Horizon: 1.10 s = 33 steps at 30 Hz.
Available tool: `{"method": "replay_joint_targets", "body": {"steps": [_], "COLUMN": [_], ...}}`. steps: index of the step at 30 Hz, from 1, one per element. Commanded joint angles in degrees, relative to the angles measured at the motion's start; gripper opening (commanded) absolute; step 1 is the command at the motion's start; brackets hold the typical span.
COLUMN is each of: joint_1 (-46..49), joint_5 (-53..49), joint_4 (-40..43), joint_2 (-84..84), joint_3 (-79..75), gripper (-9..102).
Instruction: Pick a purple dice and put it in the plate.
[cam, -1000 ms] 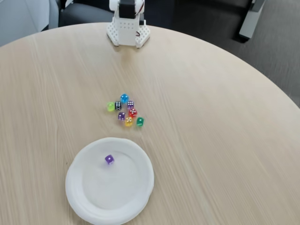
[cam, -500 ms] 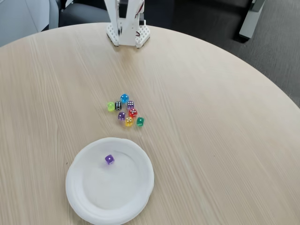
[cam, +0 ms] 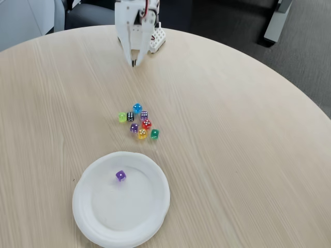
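Pale wood-grain covers the round worktop (cam: 243,155), with dark floor beyond its far edge. One purple dice (cam: 120,176) lies inside the plate (cam: 150,217), on the flat floor a little up and left of the plate's middle, clear of the raised rim. The plate sits near the front edge of the worktop in the fixed view.

Farther back, apart from the plate, a tight cluster of small dice lies on the bare wood. Two more purple dice are in it: one (cam: 144,115) near the cluster's back, just beside the black die (cam: 130,117), and one (cam: 134,127) nearer the front, hemmed by the yellow die (cam: 141,134) and the red die (cam: 146,124). A blue die (cam: 137,108) sits at the back, a light green die (cam: 122,117) at the left, and a dark green die (cam: 154,134) at the right front.

Well behind the cluster, the white arm hangs near the far edge, its fingers (cam: 133,56) pointing down, the tips drawn nearly together and holding nothing, above bare wood.
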Motion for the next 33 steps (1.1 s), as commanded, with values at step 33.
{"method": "replay_joint_targets", "body": {"steps": [33], "joint_1": [0.0], "joint_5": [4.1], "joint_4": [-11.1], "joint_2": [-0.2], "joint_3": [12.7], "gripper": [0]}}
